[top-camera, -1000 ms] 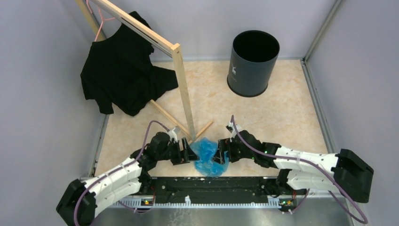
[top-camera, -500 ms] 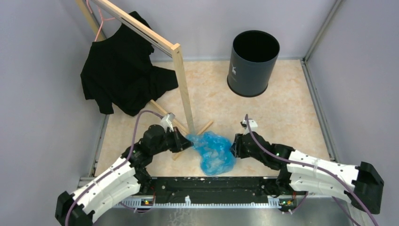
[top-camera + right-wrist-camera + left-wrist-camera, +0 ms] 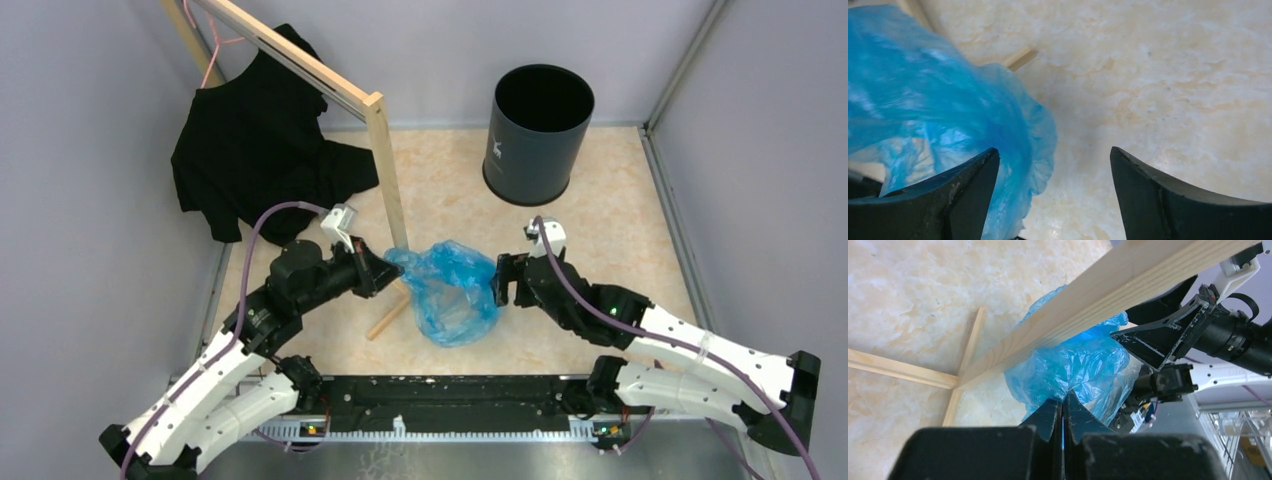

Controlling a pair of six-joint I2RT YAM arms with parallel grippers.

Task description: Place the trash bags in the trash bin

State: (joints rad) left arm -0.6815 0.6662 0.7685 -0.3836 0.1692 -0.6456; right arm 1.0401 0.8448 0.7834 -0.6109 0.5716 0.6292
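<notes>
The trash bag (image 3: 452, 292) is thin, wrinkly light-blue plastic, hanging from my left gripper above the floor. My left gripper (image 3: 386, 271) is shut on its left edge; in the left wrist view the jaws (image 3: 1064, 399) pinch a fold of the bag (image 3: 1075, 365) just below a wooden bar. My right gripper (image 3: 500, 281) stands open at the bag's right side. In the right wrist view its fingers (image 3: 1054, 156) are wide apart and the bag (image 3: 928, 100) drapes past the left finger. The dark trash bin (image 3: 538, 135) stands upright at the far back, apart from both grippers.
A wooden clothes rack (image 3: 388, 180) stands right beside the left gripper, its foot bars (image 3: 392, 312) on the floor under the bag. A black garment (image 3: 262, 152) hangs on a pink hanger (image 3: 212, 52) at the back left. Grey walls enclose the marble floor (image 3: 600, 230).
My left gripper closed on the bag and lifted it away from the near edge. My right gripper closed partway, opened again and rose alongside. The bag now hangs spread out.
</notes>
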